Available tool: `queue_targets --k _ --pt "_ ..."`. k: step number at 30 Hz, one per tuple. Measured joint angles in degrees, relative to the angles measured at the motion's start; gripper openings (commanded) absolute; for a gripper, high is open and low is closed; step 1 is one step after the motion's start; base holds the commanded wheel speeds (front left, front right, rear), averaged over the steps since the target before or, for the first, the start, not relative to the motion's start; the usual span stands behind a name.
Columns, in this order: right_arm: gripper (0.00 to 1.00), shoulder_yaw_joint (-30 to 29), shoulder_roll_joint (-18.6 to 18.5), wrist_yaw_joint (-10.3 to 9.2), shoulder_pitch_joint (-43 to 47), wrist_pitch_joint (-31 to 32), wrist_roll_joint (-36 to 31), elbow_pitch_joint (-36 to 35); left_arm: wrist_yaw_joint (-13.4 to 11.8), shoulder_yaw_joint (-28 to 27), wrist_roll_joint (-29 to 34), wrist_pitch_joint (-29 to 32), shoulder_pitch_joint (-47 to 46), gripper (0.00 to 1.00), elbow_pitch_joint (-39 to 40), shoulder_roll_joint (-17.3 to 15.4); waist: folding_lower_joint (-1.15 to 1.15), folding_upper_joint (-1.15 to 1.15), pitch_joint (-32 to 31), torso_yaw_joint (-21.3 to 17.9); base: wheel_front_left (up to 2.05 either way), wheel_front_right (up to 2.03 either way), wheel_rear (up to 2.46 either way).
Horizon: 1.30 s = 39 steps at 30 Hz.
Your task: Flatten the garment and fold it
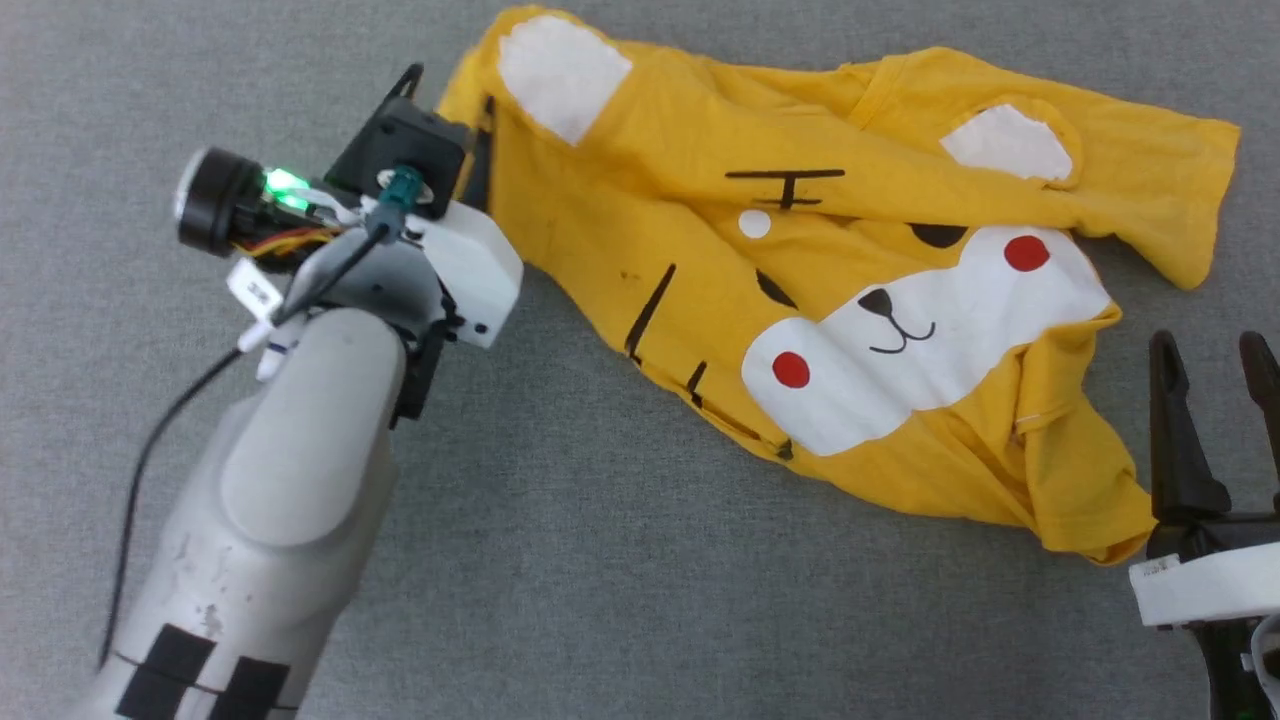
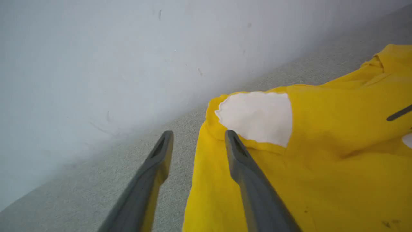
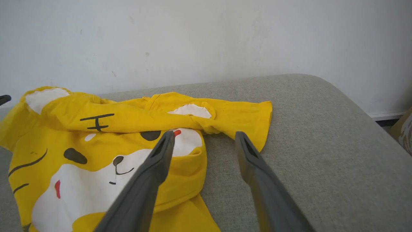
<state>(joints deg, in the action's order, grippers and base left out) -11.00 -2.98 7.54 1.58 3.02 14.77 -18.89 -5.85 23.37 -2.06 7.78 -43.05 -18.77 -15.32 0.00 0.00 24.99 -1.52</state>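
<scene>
On the grey fabric surface [image 1: 560,580] the yellow tiger T-shirt [image 1: 640,190] lies crumpled, face print up; left end effector [image 2: 198,135] sits at the corner by the white ear patch [image 2: 257,116], fingers spread, shirt edge between them; right end effector [image 1: 1207,345] is spread wide too, just beside the shirt's opposite corner, pinching nothing

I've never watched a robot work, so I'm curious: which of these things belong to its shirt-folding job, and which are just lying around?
Part of the job: yellow tiger T-shirt; left gripper, open at its corner; right gripper, open beside it.

Just there: grey padded surface under it; white wall; a brownish thing, cut off at the picture's edge.
</scene>
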Motion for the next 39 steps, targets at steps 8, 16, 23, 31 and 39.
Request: queue_targets --k 8,16,23,31,39 --pt "1.00 -0.03 0.00 0.00 -0.71 1.00 -0.20 -0.09 -1.41 0.09 -3.30 -6.86 0.46 1.00 -1.65 5.67 0.01 0.00 0.33 1.06 0.00 0.00 0.00" --pt "1.00 0.13 0.00 0.00 -0.43 2.07 -0.29 -0.57 4.48 10.65 -7.04 1.49 7.16 1.00 10.45 10.37 -0.01 0.00 -1.66 3.06 0.00 0.00 0.00" --pt "1.00 0.70 0.01 0.00 -0.45 2.54 -0.27 -0.89 8.92 17.73 -5.08 11.69 10.73 1.00 7.48 6.35 -0.01 0.00 -2.23 2.86 0.00 0.00 0.00" --pt "1.00 1.03 -0.01 0.00 -0.43 2.48 -0.01 -0.31 10.42 19.70 -4.01 12.36 8.21 0.00 1.09 5.42 -0.02 0.00 -2.19 0.93 0.00 0.00 0.00" --pt "1.00 0.66 0.00 0.00 -0.32 2.48 -0.01 0.29 11.89 17.62 -16.39 12.15 12.50 0.00 5.11 9.02 0.00 0.00 -4.04 1.41 0.00 0.00 0.00"
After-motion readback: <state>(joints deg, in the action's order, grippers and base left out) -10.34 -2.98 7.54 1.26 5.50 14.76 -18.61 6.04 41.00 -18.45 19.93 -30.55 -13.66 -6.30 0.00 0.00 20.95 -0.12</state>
